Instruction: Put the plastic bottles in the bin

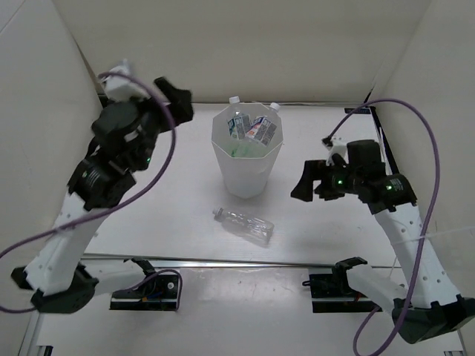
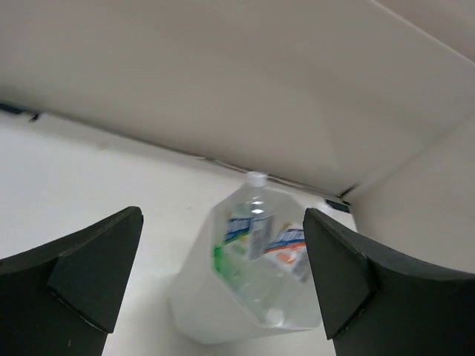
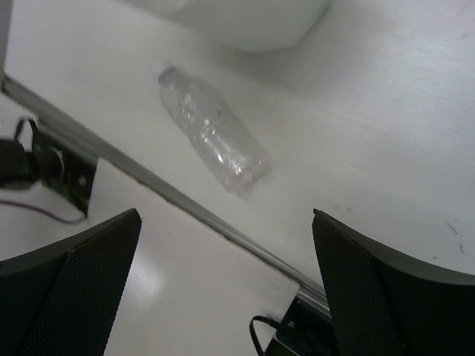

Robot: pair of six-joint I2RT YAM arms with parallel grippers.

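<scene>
1. Left gripper [image 1: 177,102] hangs high beside the far-left rim of the bin [image 1: 246,178]; the right gripper [image 1: 306,185] hovers to the bin's right, well above the table [image 1: 163,208]; from overhead neither seems to carry anything, though the jaw spacing is hard to read here; the bin is a tall, plain white faceted bucket narrowing to its base; the binned bottles [image 1: 252,127] stand jumbled inside, with blue and white-red labels, a green tint below them and two white caps poking past the far rim; one loose bottle [image 1: 243,225] lies on its side just in front of the bin, apart from it, so I judge it the last piece of the job.
2. Left wrist view: the left gripper [image 2: 223,256] is spread wide and empty, its black wedge fingers [image 2: 89,274] framing the bin [image 2: 194,300] from above; it is on the move, out of the other arm's way; thin clear plastic and glossy labels of the binned bottles [image 2: 256,226] show at the opening.
3. Right wrist view: the right gripper [image 3: 225,230] is likewise spread and holds nothing, its fingers [image 3: 82,289] finely gridded; it looks down on the loose bottle [image 3: 211,137], which is clear, ribbed and unlabelled and lies near a metal rail [image 3: 185,200]; the angle suggests lining up for a pick; the round, thin-walled body may roll or squash under a hard pinch.
</scene>
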